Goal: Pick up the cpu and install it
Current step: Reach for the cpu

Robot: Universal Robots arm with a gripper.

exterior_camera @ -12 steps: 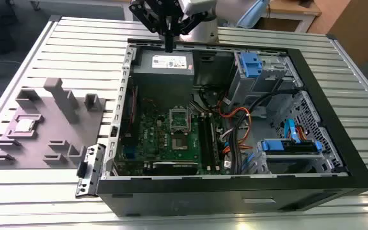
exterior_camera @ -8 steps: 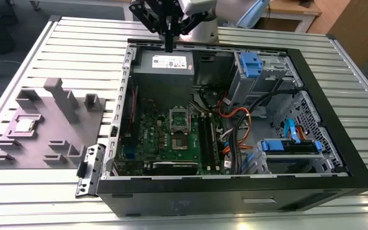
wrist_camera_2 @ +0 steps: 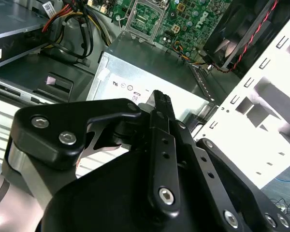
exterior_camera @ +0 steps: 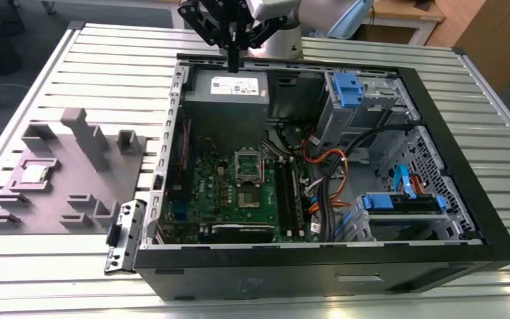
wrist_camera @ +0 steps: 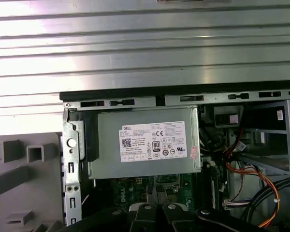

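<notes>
The cpu (exterior_camera: 34, 173) is a small pale square chip lying flat in a recess of the grey fixture plate (exterior_camera: 60, 193), on the exterior view's left beside the open computer case (exterior_camera: 326, 259). My gripper (exterior_camera: 234, 65) hangs far from it, above the case's back edge over the grey power supply box (exterior_camera: 226, 90), with its black fingers (wrist_camera_2: 160, 108) pressed together and nothing between them. The green motherboard (exterior_camera: 224, 199) lies in the case floor with the metal socket frame (exterior_camera: 249, 166) near its middle. That socket frame (wrist_camera_2: 144, 17) appears again in the second wrist view, beyond the power supply box (wrist_camera: 145, 142).
Blue drive brackets (exterior_camera: 347, 90) and bundled orange and black cables (exterior_camera: 326, 173) fill the case's right half in the exterior view. Upright grey blocks (exterior_camera: 82, 133) stand on the fixture plate. The ribbed metal table (exterior_camera: 104, 60) surrounds the case, and a detached latch piece (exterior_camera: 124, 232) lies by its front corner.
</notes>
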